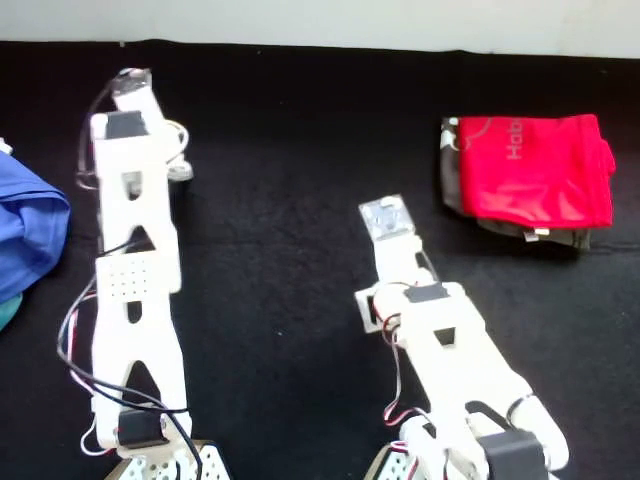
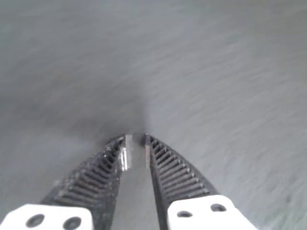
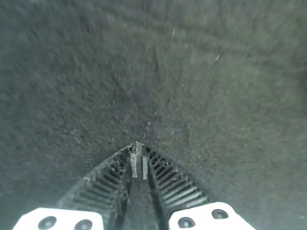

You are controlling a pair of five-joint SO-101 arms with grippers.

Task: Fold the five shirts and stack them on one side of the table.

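Black felt-like table cover (image 1: 290,160) spans the whole work surface, fuzzy nap, a few pale lint specks (image 3: 173,31). Pale wall strip (image 1: 320,20) runs along the far edge.

High view: even light from overhead. The black cloth table (image 1: 300,150) soaks it up, with no hard shadows. White plastic arms (image 1: 135,250) bright, near glare. Folded red shirt (image 1: 535,170) well lit.
Left wrist view: cloth lit pale, with a soft shadow ahead of the left gripper (image 2: 136,140).
Right wrist view: dim, darker toward the corners. Metal tips of the right gripper (image 3: 138,149) glint.
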